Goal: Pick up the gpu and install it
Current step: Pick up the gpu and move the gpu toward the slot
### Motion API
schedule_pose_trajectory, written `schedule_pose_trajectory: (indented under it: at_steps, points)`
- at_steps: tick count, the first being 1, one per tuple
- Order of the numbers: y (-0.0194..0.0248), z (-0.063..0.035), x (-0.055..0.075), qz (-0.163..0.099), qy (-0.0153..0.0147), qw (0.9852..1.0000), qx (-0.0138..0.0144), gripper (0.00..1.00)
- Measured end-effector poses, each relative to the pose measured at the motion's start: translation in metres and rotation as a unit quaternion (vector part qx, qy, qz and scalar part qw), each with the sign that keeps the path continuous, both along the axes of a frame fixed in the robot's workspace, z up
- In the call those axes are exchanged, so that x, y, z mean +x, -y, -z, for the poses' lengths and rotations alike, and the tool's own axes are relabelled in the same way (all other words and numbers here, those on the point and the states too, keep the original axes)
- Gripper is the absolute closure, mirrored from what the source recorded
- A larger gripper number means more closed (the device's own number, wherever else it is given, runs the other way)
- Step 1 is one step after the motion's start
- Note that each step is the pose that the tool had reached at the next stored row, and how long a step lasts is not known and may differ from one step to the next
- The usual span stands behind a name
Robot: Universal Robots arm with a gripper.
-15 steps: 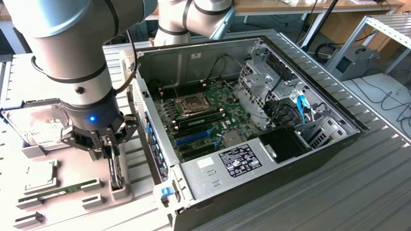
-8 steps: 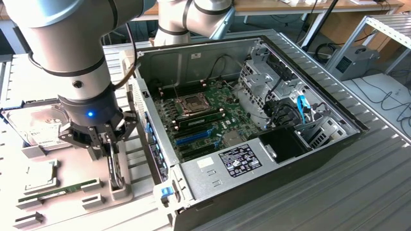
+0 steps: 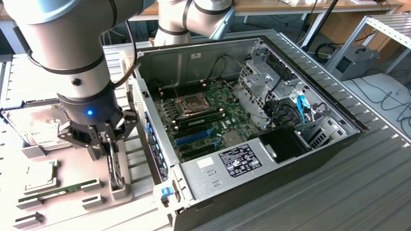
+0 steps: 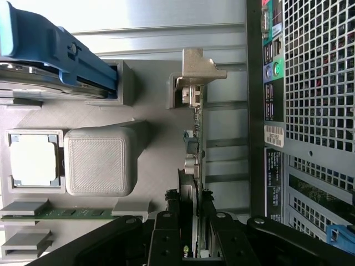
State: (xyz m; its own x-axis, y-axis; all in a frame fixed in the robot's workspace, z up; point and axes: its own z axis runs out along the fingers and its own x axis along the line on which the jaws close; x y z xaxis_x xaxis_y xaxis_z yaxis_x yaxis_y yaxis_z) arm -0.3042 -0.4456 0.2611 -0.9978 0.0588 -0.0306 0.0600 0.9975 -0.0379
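The robot arm (image 3: pixel 70 57) reaches straight down beside an open computer case (image 3: pixel 186 55), its pincer (image 3: pixel 112 161) lowered over a grey parts tray (image 3: pixel 138 192) on the ribbed metal surface (image 3: pixel 334 192). The pincer is drawn narrow, and its fingers (image 4: pixel 169 233) appear to press on both faces of the gpu (image 3: pixel 116 175), which stands on edge in the tray.

In the wrist view the gpu (image 4: pixel 194 149) runs edge-on away from the pincer (image 4: pixel 190 195), and its metal bracket end sits in a grey holder (image 4: pixel 197 66) at the far end. The perforated rear wall of the case (image 4: pixel 316 111) rises just beside the card.

On the tray's other side, a raised grey block (image 4: pixel 100 160) stands near the card. Beyond it lie a processor chip (image 4: pixel 33 158), a green memory stick (image 4: pixel 66 212) and a hard drive (image 4: pixel 50 55) in a blue frame.

In the exterior view, the hard drive (image 3: pixel 42 126), chip (image 3: pixel 40 179) and memory stick (image 3: pixel 57 192) lie to the left of the pincer. The case lies open to its right, showing the motherboard (image 3: pixel 212 110) and the labelled power supply (image 3: pixel 224 161).
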Motion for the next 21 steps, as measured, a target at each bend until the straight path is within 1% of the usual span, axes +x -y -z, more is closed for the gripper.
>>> schedule_pose_trajectory:
  at_steps: [1,21]
  points:
    - [0.0,-0.0015,0.0,0.0,0.0,1.0,0.0,0.74]
    - [0.0,-0.0064,0.0,0.0,0.0,1.0,0.0,0.74]
